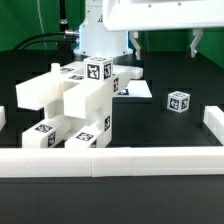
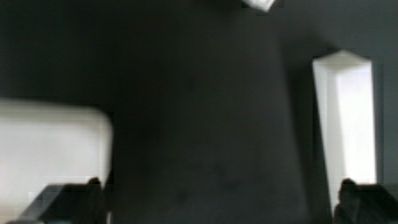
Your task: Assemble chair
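White rail, chair behind

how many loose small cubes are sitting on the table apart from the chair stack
1: a small tagged cube on the dark table toward the exterior view's right, apart from the chair assembly. Others may be hidden behind the assembly.

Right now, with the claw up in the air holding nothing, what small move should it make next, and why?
Probably travel across and lower over the small loose cube. The claw hangs open and empty above the table, and that cube sits apart from the half-built chair.
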Controlling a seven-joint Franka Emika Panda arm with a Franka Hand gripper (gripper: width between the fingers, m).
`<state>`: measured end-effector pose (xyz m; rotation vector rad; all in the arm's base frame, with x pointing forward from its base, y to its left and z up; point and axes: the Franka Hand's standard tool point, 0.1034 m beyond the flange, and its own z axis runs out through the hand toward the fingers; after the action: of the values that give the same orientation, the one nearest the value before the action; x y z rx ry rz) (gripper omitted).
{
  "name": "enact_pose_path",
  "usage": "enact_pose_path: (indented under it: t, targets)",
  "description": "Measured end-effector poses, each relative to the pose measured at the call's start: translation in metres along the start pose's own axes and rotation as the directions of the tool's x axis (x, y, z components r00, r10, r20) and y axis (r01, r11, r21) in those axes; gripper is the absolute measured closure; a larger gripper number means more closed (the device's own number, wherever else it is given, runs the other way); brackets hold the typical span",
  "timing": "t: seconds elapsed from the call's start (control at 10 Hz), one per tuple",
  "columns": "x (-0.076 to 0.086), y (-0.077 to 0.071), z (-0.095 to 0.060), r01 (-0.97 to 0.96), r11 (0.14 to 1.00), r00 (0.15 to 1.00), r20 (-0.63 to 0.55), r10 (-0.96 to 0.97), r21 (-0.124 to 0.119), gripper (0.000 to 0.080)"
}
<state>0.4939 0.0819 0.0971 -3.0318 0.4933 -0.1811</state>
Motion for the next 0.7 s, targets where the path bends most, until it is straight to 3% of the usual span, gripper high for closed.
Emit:
enact_pose_path:
  t: [0.1, 0.6, 0.7]
  targets:
    - [-0.0057, -0.0071, 0.0049, -0.008, 1.000, 1.000, 0.001, 0.008, -0.003, 0.0151]
    - [-0.0028, -0.0032, 0.0040, -0.003, 1.000, 1.000, -0.002, 0.003, -0.004, 0.0151]
    - [-0.0078, -0.0067, 0.0090, -0.096, 0.995, 0.995, -0.018, 0.096, -0.003, 0.0151]
